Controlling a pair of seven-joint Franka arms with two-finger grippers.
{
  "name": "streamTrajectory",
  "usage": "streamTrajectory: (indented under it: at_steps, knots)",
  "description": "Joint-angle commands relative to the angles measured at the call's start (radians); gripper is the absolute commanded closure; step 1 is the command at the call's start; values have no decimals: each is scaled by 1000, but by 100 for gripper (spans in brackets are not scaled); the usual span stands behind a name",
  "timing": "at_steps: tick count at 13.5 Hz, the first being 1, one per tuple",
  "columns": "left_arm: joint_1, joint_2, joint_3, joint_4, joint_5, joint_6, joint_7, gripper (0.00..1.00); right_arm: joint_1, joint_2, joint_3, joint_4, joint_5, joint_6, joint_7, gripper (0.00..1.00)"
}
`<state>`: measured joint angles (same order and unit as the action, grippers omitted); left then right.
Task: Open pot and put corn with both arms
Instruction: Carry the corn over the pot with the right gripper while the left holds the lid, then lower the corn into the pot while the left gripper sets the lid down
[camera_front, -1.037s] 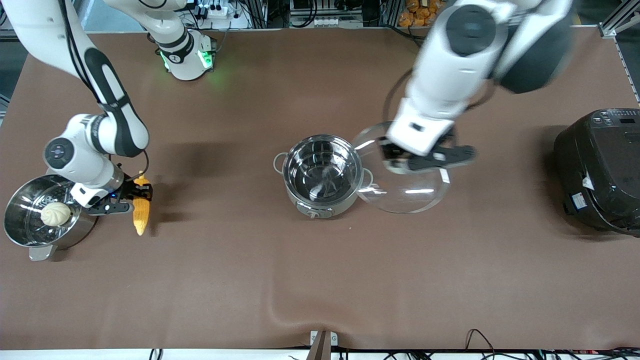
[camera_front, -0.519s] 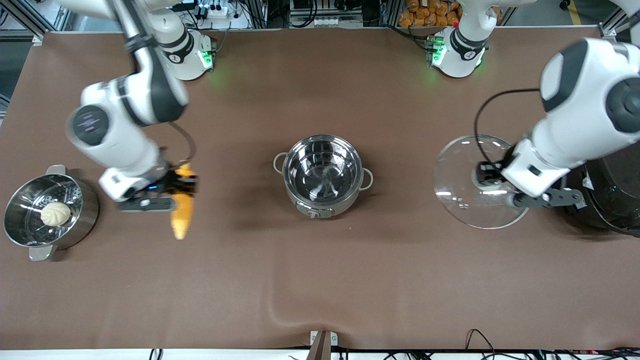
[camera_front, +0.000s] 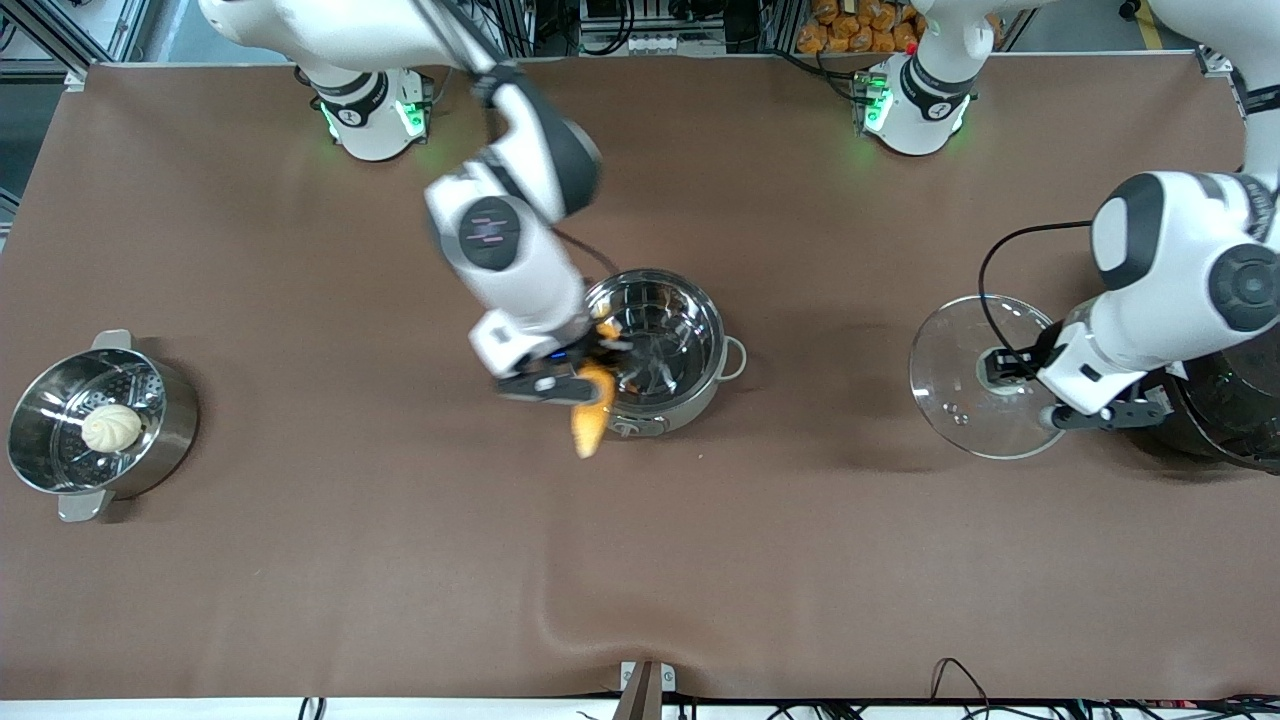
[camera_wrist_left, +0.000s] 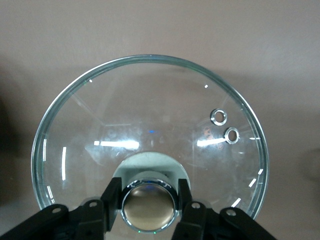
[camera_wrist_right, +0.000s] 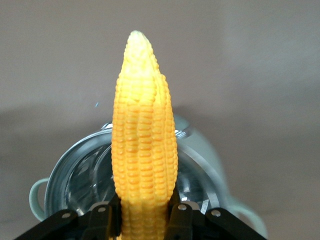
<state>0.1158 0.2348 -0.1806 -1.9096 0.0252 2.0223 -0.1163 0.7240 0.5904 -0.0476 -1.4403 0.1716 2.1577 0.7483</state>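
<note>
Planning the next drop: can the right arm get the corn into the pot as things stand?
Probably yes: the pot stands open, its lid held aside by the left gripper, and the right gripper holds the corn over its rim.

Yellow corn (camera_front: 590, 418) held over the open steel pot's (camera_front: 655, 345) rim (lid (camera_front: 975, 390) off).

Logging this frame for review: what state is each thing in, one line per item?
Pot: open, lid off, nothing inside.
Lid: held by its knob in the left gripper, beside the rice cooker.
Corn: clamped at its thick end in the right gripper, over the pot's rim.
Steamer pot: open, holding a bun.
Rice cooker: mostly hidden by the left arm.
</note>
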Motion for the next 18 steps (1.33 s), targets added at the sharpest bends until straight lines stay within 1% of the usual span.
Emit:
streamTrajectory:
  at_steps: [1, 4, 5, 6, 7, 8, 10, 11, 12, 13, 14, 15, 16, 18]
  knots:
    - [27, -71, -11, -168, -25, 126, 17, 100, 55, 77, -18, 52, -53, 21, 86, 100]
    - [35, -40, -11, -270, -24, 272, 17, 100, 100, 78, -18, 25, -55, 13, 128, 99]
    - [44, -23, -11, -287, -24, 312, 17, 100, 100, 74, -18, 21, -55, -7, 128, 99]
    - [45, -17, -11, -313, -24, 361, 17, 100, 98, 71, -18, 27, -55, -39, 126, 96]
    - [44, -9, -11, -339, -24, 409, 17, 100, 98, 66, -18, 32, -55, -65, 125, 95]
    - [44, -8, -11, -353, -24, 441, 17, 100, 100, 66, -18, 32, -55, -76, 124, 95]
    - [42, 12, -11, -364, -22, 486, 17, 100, 118, 74, -21, 20, -61, -79, 129, 92]
    - [41, 26, -11, -364, -22, 501, 17, 100, 115, 78, -21, 20, -69, -79, 131, 82]
    - [39, 40, -11, -364, -22, 513, 15, 100, 112, 78, -21, 20, -69, -81, 143, 45]
    - [36, 46, -11, -362, -19, 513, 15, 100, 111, 75, -23, 20, -70, -88, 185, 0]
    - [35, 55, -13, -359, -19, 513, 14, 93, 111, 69, -23, 23, -82, -96, 204, 0]
    - [27, 58, -13, -355, -19, 513, 0, 51, 106, 66, -23, 23, -99, -96, 204, 0]
    - [19, 58, -13, -353, -19, 513, -2, 1, 106, 55, -23, 23, -101, -104, 203, 0]
    - [19, 34, -13, -339, -19, 506, 0, 0, 85, -1, -31, 24, -103, -195, 198, 0]
